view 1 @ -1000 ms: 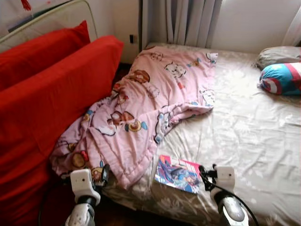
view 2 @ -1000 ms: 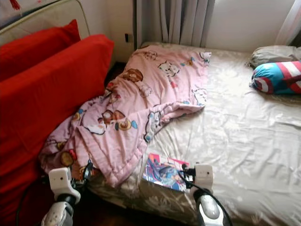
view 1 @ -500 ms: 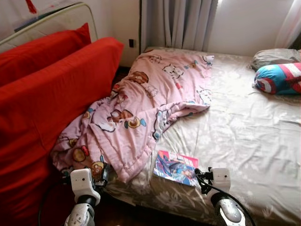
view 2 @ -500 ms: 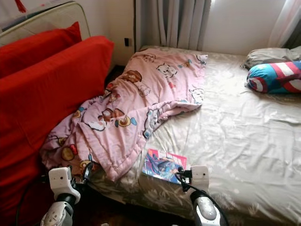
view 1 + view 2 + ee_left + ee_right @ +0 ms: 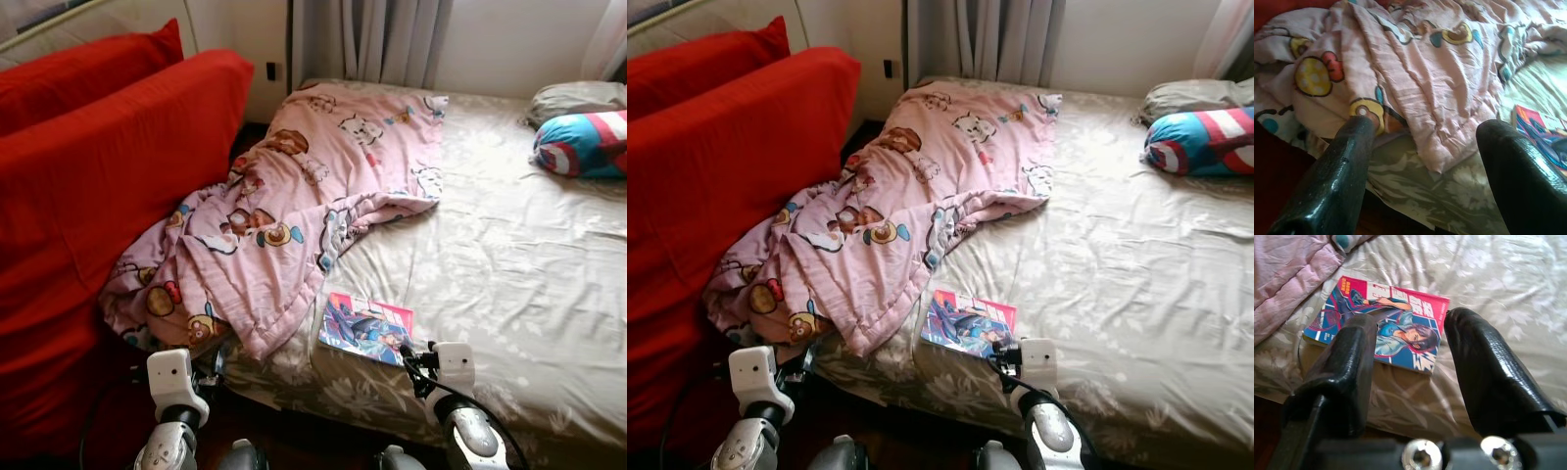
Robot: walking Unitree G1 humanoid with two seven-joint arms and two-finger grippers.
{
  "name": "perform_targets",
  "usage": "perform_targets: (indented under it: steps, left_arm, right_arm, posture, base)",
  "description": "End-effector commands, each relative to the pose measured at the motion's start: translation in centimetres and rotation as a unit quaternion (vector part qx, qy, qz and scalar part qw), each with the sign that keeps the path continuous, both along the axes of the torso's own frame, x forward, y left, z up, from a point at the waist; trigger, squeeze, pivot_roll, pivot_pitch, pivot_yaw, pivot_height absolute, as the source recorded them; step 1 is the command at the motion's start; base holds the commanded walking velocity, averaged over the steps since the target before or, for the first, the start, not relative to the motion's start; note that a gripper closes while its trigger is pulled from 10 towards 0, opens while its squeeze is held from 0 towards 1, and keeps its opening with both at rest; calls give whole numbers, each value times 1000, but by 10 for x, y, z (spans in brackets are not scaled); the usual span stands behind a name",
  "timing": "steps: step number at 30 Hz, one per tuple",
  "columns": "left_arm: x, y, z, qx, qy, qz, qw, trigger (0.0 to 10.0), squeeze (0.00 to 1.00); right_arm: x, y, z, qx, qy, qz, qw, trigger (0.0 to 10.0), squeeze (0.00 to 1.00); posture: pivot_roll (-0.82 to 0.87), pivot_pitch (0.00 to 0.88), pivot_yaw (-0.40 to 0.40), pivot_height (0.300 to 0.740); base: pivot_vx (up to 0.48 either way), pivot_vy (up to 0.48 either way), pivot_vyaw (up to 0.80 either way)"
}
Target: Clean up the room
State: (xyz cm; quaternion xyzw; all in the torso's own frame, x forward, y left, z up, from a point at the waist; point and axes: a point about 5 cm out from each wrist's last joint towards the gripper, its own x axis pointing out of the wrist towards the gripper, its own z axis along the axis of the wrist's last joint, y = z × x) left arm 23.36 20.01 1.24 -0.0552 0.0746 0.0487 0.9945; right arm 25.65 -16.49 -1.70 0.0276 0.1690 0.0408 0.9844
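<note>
One comic book [image 5: 366, 328] flat on bed [image 5: 509, 264] near front edge, beside crumpled pink blanket [image 5: 294, 215] hem. Right end effector [image 5: 1410, 367] fingers apart, just short of book. Left end effector [image 5: 1420, 161] apart, facing blanket. Two red cushions [image 5: 108, 166] left. Two pillows [image 5: 583, 142] far right.

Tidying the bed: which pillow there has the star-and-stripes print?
The blue, red and white pillow at the bed's far right; the plain beige pillow lies behind it.

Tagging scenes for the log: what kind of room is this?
Most likely a bedroom: a bed with a rumpled pink blanket, pillows at its head, curtains behind.
</note>
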Motion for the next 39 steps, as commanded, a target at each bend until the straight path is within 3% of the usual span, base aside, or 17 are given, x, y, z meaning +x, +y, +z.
perform_targets:
  steps: [1,25,39]
  left_arm:
    - [1,-1,2,0,-1,-2,1000,10000,0]
    - [-1,-9,1,-4,11,-22,1000,10000,0]
    - [-3,-6,-5,-4,25,-21,999,10000,0]
  right_arm:
    - [-3,0,-4,0,15,0,1000,10000,0]
    - [-1,5,-4,4,21,11,1000,10000,0]
    - [-2,6,-7,4,30,19,999,10000,0]
  posture:
    - [-44,98,4,657]
    - [-43,102,3,642]
    - [-42,104,4,642]
  base:
    - [0,0,0]
    - [0,0,0]
    - [353,0,0]
